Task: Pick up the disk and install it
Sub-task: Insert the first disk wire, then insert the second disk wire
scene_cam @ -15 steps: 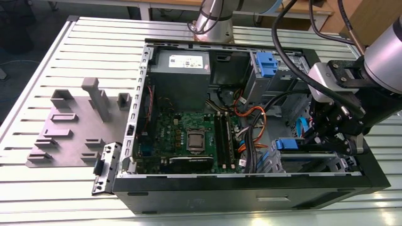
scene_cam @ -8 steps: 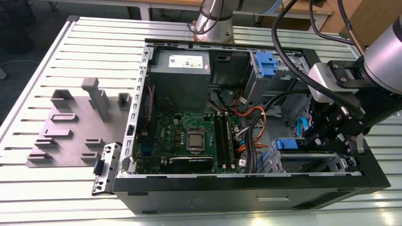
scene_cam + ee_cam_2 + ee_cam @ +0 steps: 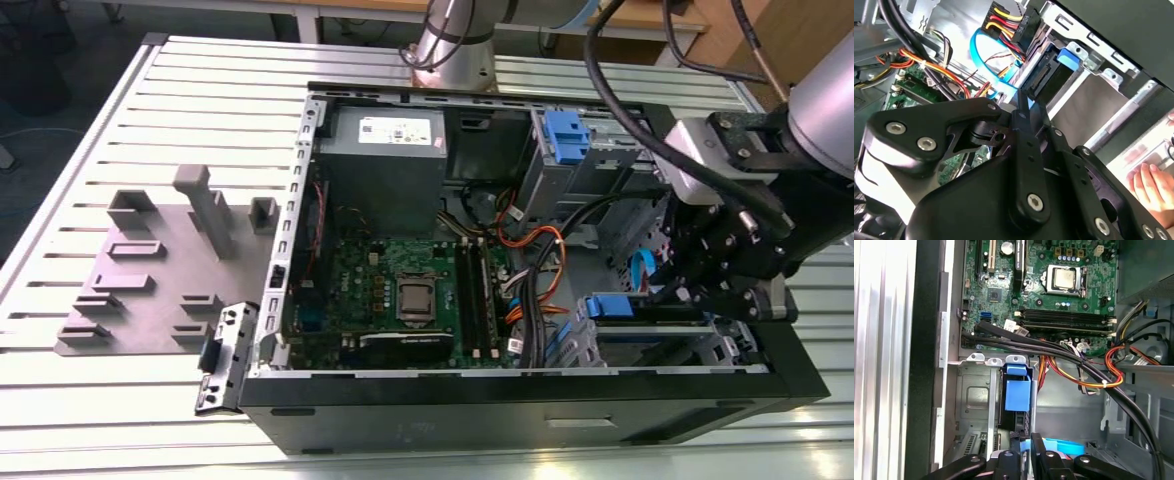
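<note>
The gripper (image 3: 687, 298) reaches down into the open computer case (image 3: 534, 405) at its near corner on the exterior view's right. In the first wrist view its fingers (image 3: 1037, 446) are clenched close together, and I can see nothing between them. In the second wrist view they narrow to a single tip against a dark slab. They look closed this way so that they can push on something, not carry it.

That slab is what I take for the disk (image 3: 1046, 80). It stands on edge in a slot of the grey drive cage (image 3: 974, 405), just beyond the gripper, with a blue tab (image 3: 1016, 390) at its upper end. By my judgement the disk already sits in its bay, though how deep it is seated is hidden.

Bundled black, orange and red cables (image 3: 1114, 365) cross just past the cage. They are presumably routed over the bay to reach the drive connectors. Beyond them lies the motherboard (image 3: 1054, 295) with its processor (image 3: 1064, 279). The power supply (image 3: 380, 150) sits at the far end of the case.

A person's hand (image 3: 1149, 185) rests outside the case wall. On the slatted table (image 3: 80, 150), at the exterior view's left, lies a grey fixture plate (image 3: 147, 270), right next to the case.
</note>
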`<state>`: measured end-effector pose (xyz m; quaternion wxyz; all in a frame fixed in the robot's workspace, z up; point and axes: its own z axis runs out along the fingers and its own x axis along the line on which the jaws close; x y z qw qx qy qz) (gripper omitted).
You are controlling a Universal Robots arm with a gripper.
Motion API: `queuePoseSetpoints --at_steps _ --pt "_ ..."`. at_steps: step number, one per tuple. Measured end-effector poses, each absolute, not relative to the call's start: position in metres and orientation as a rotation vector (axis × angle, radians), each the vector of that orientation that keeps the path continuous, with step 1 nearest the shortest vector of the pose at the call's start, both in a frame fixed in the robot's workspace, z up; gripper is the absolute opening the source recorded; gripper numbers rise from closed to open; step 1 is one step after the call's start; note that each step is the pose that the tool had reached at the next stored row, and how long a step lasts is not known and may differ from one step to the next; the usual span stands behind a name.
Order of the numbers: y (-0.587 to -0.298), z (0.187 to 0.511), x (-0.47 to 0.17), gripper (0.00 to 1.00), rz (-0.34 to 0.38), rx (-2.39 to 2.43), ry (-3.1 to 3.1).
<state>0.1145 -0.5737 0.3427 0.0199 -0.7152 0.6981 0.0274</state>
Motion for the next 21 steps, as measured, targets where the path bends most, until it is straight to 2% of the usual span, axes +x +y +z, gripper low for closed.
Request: queuePoseSetpoints --at_steps 6,21 --pt "-0.573 0.361 0.114 0.24 0.085 -2.219 2.166" --pt "-0.573 0.361 0.128 0.24 0.085 -2.219 2.166"
